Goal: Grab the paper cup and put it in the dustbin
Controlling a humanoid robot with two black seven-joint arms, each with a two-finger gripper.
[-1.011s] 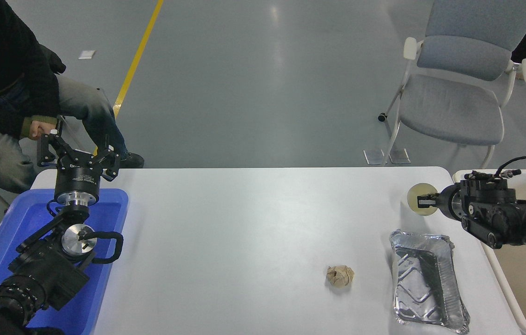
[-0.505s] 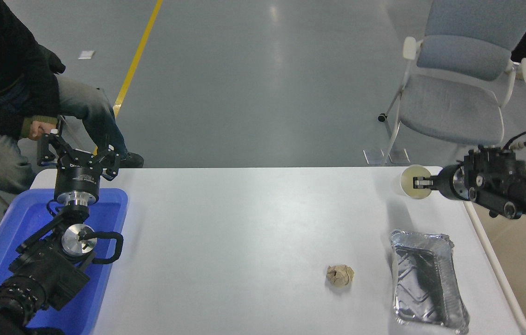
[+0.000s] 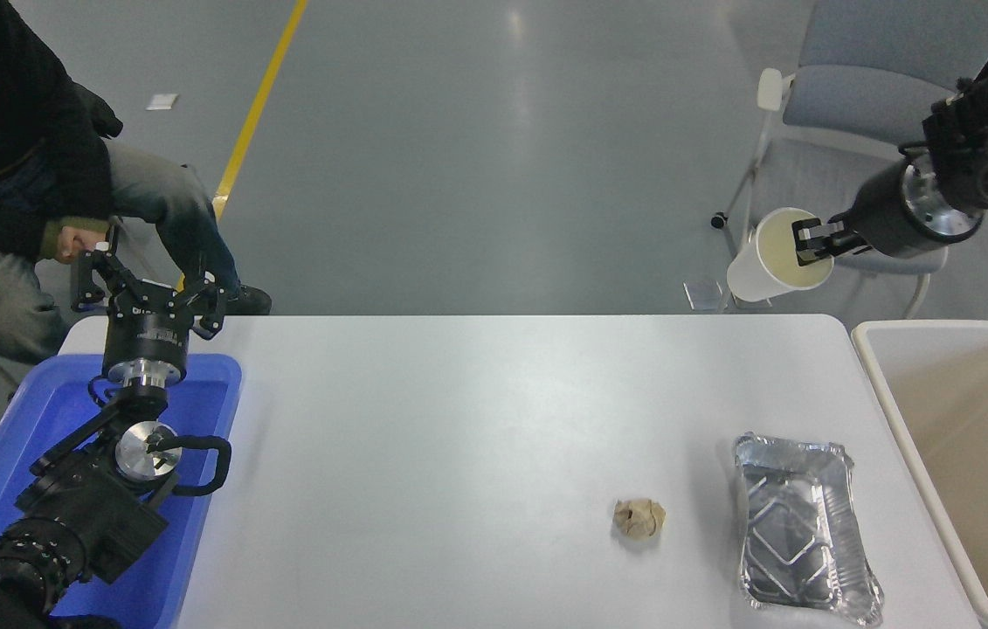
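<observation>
- The right hand pinches the paper cup by its rim, tilted, high above the counter's far right corner.
- With only that rim grip, a quick swing could let it slip.
- It isn't over the dustbin yet; letting go now would drop it outside.
- The left hand sits parked, spread wide, over the blue tub.
</observation>
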